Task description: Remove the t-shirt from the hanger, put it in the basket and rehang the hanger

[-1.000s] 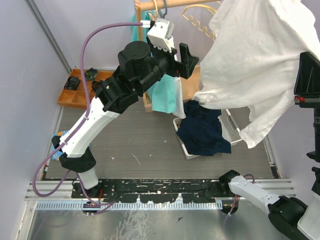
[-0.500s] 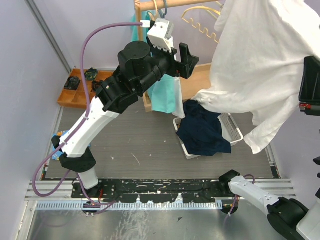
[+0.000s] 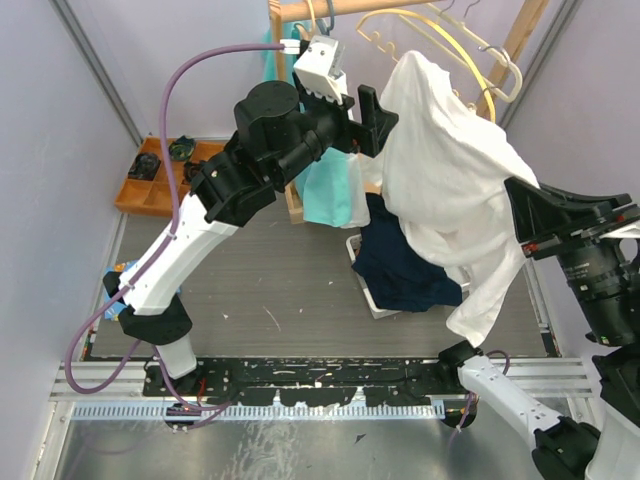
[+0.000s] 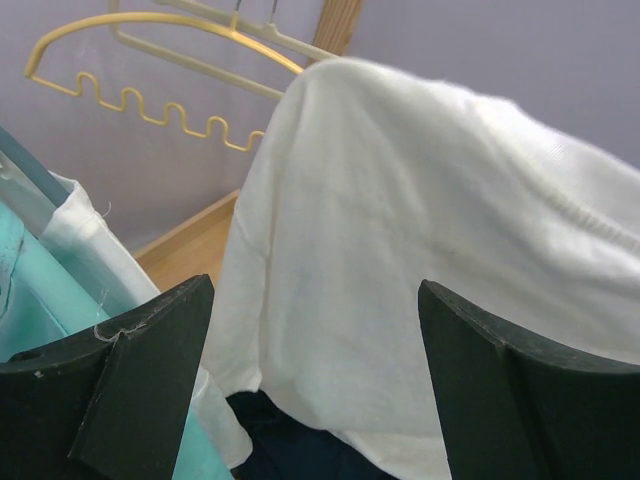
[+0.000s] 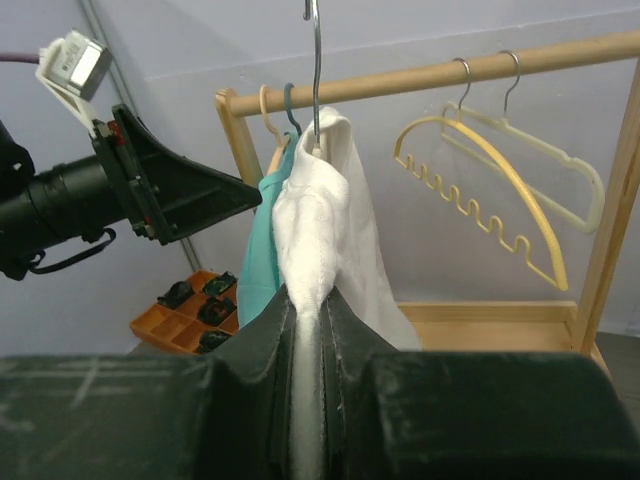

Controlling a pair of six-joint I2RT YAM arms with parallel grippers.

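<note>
T-shirt [image 3: 440,170], white, hanging over the far-right part of the grey tabletop [image 3: 270,290], above a white basket [image 3: 370,295] of dark cloth; wire hanger hook [image 5: 316,70] at its top. Lilac walls; wooden clothes rail [image 3: 380,6] with bare yellow hangers [image 4: 200,24] along the far edge; orange tray [image 3: 150,185] at the far-left corner. Right gripper [image 5: 305,310] up high, pinched tight on a fold of the t-shirt. Left gripper [image 4: 315,300] below the rail, jaws spread wide, nothing held, just beside the t-shirt.
</note>
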